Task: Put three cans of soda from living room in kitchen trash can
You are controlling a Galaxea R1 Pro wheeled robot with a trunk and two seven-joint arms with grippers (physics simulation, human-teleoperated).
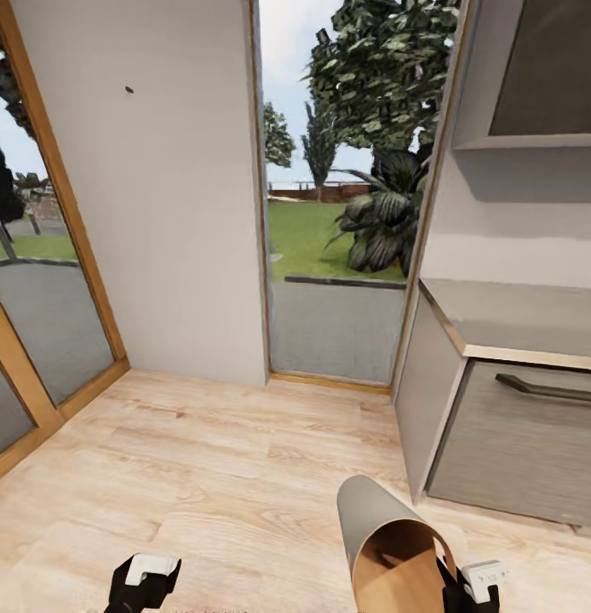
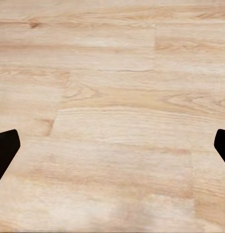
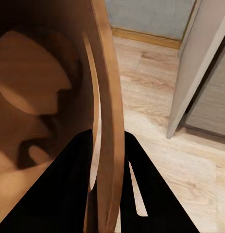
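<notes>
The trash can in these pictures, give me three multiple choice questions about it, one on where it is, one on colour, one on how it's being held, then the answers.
1. Where is the trash can?
A. At the right gripper, tipped, near the grey cabinet
B. Upright on the cabinet's top
C. Outside on the grass

2. What colour is its inside?
A. Bright blue
B. Brown wood colour
C. Black

3. How does the right gripper hold it?
A. Both fingers outside the wall
B. Not touching it
C. One finger inside the rim, one outside

Answers:
1 A, the head view shows it tilted with its mouth toward the camera, above the wood floor.
2 B, the open mouth shows brown against the pale grey outside.
3 C, the right wrist view shows the black fingers straddling the wall.
</notes>
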